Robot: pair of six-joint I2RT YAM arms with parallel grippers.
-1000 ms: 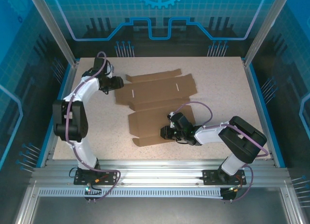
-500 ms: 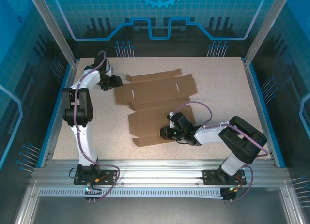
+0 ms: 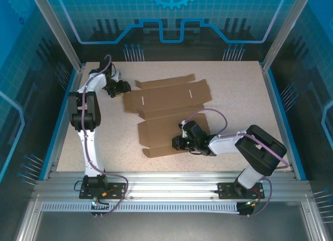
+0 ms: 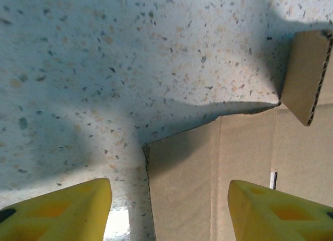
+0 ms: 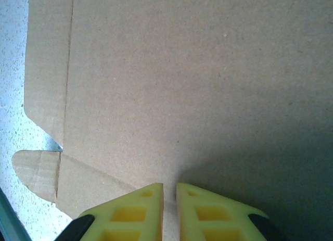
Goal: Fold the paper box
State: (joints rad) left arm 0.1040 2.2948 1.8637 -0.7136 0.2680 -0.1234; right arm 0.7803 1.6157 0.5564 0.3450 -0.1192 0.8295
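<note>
Paper box (image 3: 169,113) lies unfolded on the desk (image 3: 239,90), and we see one corner of it right between the left gripper's (image 4: 169,212) wide-spread fingers, with a raised flap ahead to the right. Our right gripper (image 5: 169,210), fingers pinched nearly together, sits over the near panel, cardboard spreading ahead of it.

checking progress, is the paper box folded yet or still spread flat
Spread out: the paper box lies as an open sheet on the table, flaps and slots showing, no box shape formed.
</note>
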